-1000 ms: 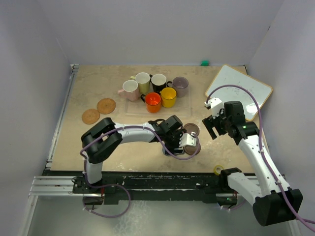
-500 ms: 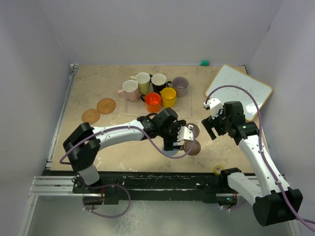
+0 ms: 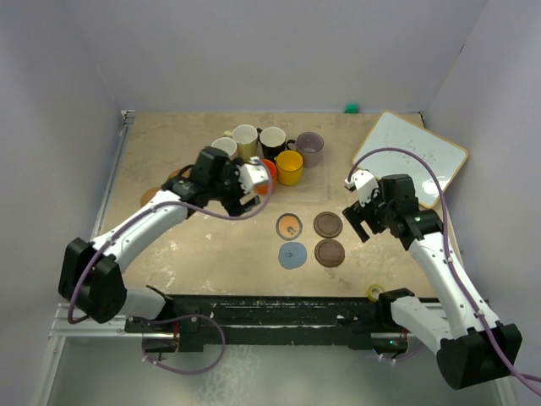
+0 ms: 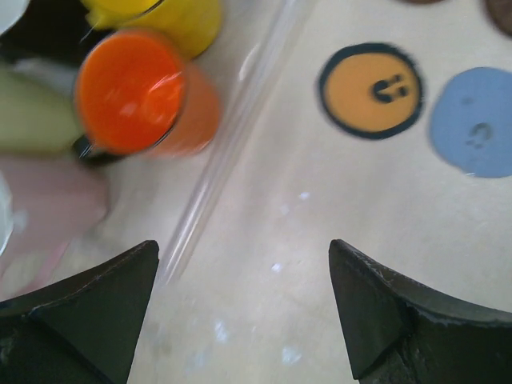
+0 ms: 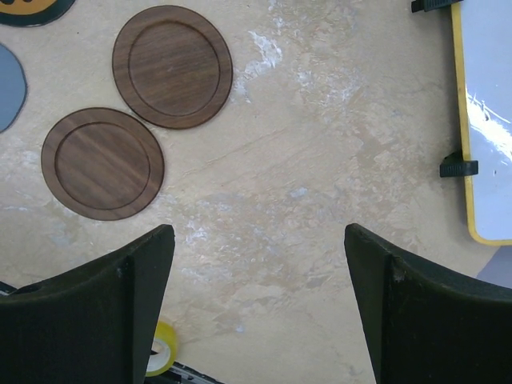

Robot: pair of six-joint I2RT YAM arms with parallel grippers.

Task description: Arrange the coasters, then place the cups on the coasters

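Four coasters lie in a square on the table: one grey-rimmed with an orange centre, one blue-grey, and two dark brown. The cups stand grouped at the back: pale yellow-green, black, mauve-grey, yellow, pink and red-orange. My left gripper hovers open and empty just in front of the red-orange cup. To the right of the dark brown coasters, my right gripper hangs open over bare table. My left arm mostly hides the orange-brown coasters.
A yellow-framed whiteboard lies at the back right. A small yellow tape roll sits at the near edge. The cups stand on a clear tray whose edge runs past the red-orange cup. Grey walls close in three sides.
My left arm has swung from the coasters back and left to the cups, uncovering the grey-rimmed and blue-grey coasters. Its gripper stands a little wider. The right arm has hardly moved.
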